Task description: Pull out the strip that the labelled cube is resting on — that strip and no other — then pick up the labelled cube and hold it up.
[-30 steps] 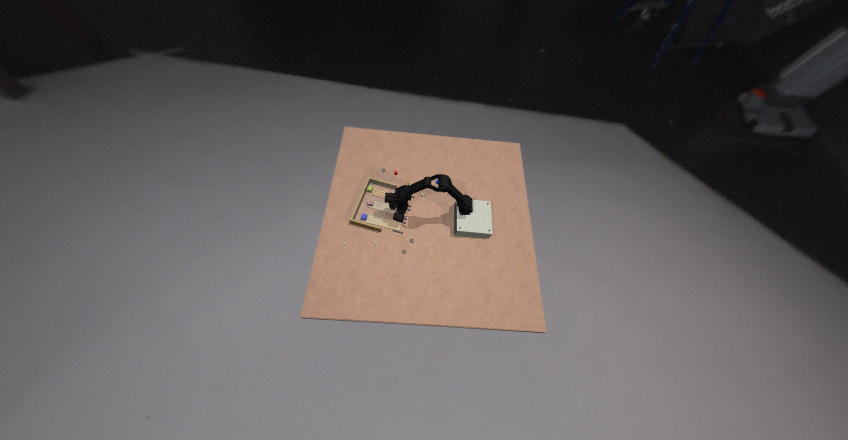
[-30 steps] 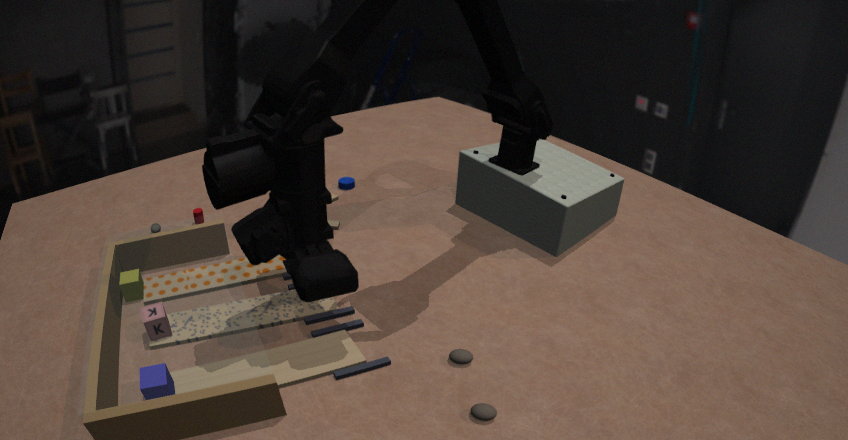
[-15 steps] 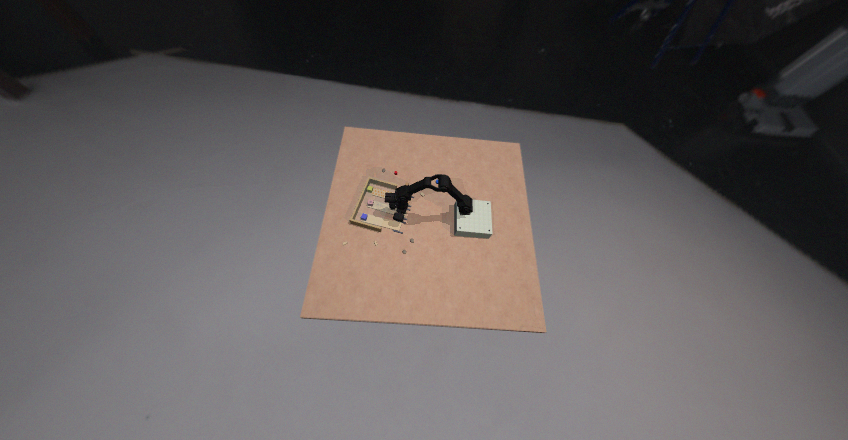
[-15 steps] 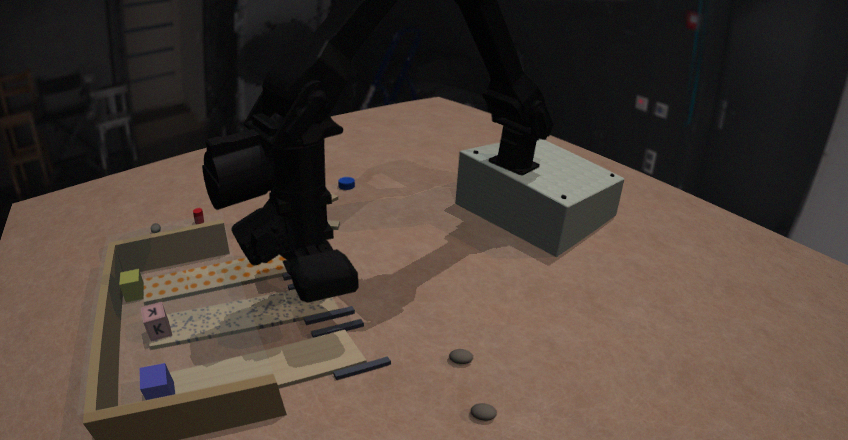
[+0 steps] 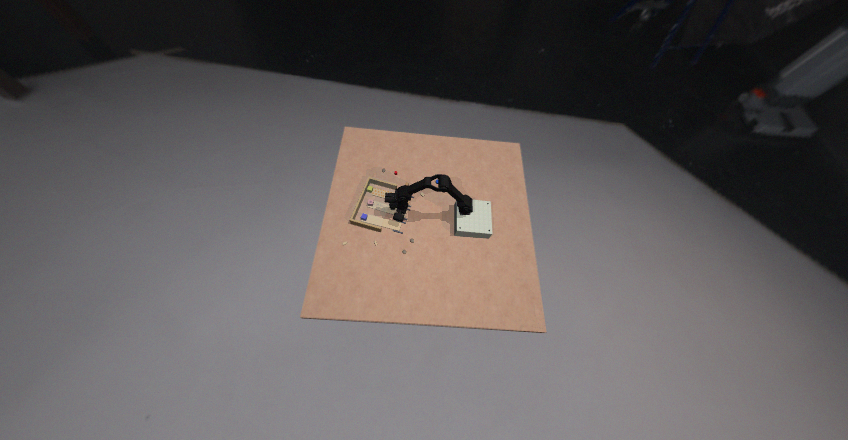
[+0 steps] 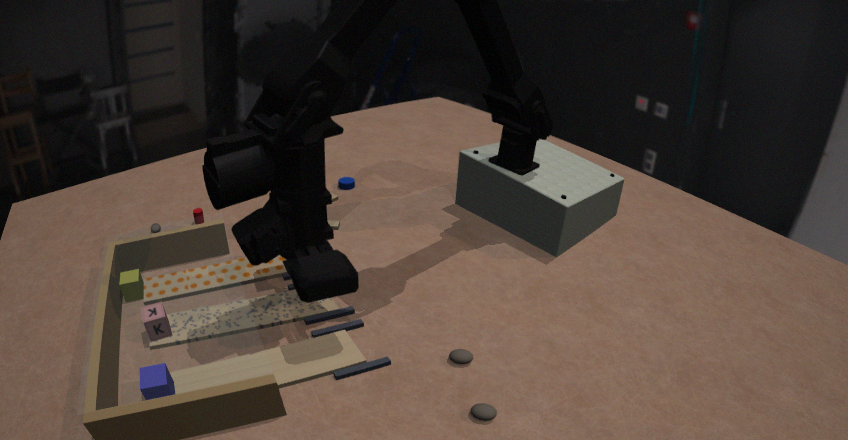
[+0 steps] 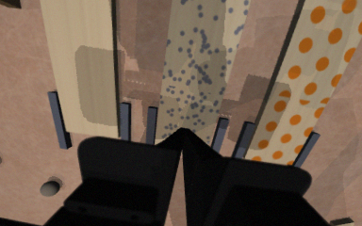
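The labelled cube (image 6: 155, 321) (image 5: 370, 203) is pink with a K on it. It rests on the far end of the blue-speckled strip (image 6: 238, 316) (image 7: 192, 71), the middle of three strips in the open wooden tray (image 6: 178, 415). My gripper (image 6: 310, 296) (image 7: 184, 132) (image 5: 397, 218) is shut, its fingertips pressed together and pointing down at the near end of the speckled strip. I cannot tell whether they touch it. An orange-dotted strip (image 6: 196, 278) (image 7: 310, 85) bears a yellow-green cube (image 6: 130, 282). A plain strip (image 6: 238, 367) (image 7: 79, 56) bears a blue cube (image 6: 156, 380).
Short dark bars (image 6: 361, 368) (image 6: 336, 328) lie at the strips' near ends. Two grey pebbles (image 6: 460, 356) (image 6: 483, 412) lie on the board in front. A red cylinder (image 6: 198, 215) and a blue disc (image 6: 346, 183) stand behind the tray. The arm's grey base block (image 6: 535, 203) is at the right.
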Controlling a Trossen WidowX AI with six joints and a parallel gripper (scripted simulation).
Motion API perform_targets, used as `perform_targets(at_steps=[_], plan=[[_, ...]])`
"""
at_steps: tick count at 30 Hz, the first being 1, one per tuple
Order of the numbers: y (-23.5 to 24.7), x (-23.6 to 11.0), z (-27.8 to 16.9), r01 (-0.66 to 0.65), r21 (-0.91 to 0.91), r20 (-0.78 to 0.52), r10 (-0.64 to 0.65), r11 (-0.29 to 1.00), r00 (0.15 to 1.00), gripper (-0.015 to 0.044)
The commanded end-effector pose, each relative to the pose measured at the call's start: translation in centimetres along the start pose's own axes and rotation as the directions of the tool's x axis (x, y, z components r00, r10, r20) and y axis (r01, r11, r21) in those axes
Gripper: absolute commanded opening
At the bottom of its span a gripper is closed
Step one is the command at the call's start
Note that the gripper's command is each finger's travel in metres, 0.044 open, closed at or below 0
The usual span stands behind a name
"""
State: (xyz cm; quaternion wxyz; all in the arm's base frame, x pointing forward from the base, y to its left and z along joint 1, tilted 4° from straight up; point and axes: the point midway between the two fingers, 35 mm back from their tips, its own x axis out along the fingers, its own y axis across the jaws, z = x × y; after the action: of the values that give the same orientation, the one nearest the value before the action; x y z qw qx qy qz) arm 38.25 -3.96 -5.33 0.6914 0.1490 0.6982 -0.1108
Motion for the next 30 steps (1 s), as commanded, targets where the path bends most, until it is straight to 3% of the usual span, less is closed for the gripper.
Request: perform_targets(at_steps=[1, 30], plan=[[0.0, 0.2, 0.1, 0.002, 0.003, 0.004, -0.002, 1.0, 1.0, 0.0], [0.0, 0.4, -2.9, 0.002, 0.004, 0.001, -0.002, 1.0, 1.0, 0.0]])
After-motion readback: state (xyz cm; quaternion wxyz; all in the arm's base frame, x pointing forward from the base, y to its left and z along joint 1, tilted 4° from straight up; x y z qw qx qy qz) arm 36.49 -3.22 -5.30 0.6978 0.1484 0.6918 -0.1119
